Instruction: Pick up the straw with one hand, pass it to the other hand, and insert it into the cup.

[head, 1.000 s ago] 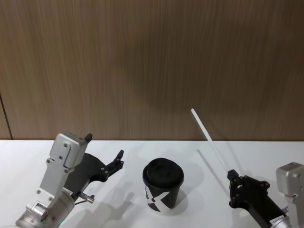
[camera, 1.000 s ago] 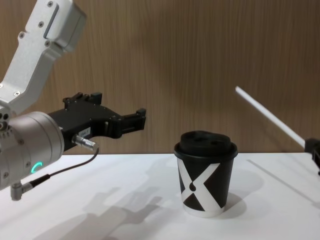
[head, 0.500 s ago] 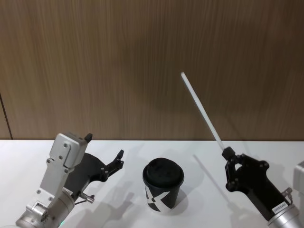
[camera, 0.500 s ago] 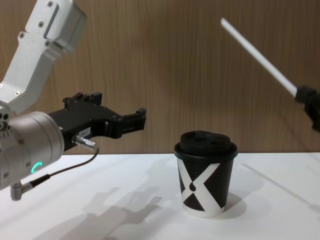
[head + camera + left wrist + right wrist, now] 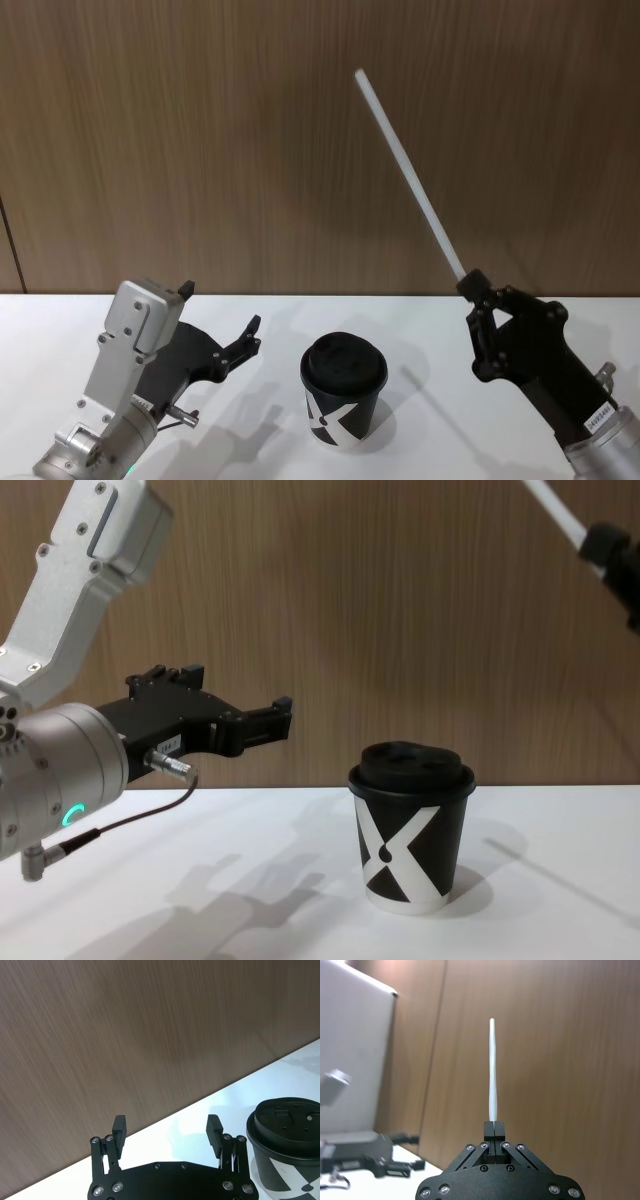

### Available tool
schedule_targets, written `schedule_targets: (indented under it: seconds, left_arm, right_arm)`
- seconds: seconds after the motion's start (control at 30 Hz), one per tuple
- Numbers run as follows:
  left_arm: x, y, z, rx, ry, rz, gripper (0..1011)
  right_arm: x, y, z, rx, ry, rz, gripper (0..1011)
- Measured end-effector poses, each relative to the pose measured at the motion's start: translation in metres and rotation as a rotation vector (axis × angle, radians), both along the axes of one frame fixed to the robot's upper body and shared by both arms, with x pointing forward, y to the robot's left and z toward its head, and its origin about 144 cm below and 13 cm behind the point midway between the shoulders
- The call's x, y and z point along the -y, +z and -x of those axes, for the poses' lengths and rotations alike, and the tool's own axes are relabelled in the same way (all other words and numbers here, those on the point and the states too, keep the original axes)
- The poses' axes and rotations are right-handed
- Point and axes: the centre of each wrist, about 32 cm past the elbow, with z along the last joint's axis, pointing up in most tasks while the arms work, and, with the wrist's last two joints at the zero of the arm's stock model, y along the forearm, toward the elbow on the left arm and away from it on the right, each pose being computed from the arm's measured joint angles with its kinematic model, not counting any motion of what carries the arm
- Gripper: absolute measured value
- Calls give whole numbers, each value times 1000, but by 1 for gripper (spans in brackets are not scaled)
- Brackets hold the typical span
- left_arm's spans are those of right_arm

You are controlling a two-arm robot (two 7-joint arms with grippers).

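Right gripper raised higher, clamping straw | left gripper spread, unmoved | cup untouched

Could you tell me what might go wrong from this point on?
1. The right gripper pinches the straw only at its lowest end, so the long free length could pivot or slip during the handover.
2. The open left gripper sits low beside the cup; swinging toward the straw, it might knock the cup over.
3. The domed lid shows only small openings, so a tilted straw may miss.
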Motion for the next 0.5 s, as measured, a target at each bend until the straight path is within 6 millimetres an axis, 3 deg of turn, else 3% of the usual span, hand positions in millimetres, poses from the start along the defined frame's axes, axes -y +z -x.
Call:
schedule_targets:
  seconds: [0.5]
  left_arm:
    - [0, 0, 0, 0, 0, 0, 1003]
  right_arm:
    - [-6, 15, -8, 126, 223, -80, 4]
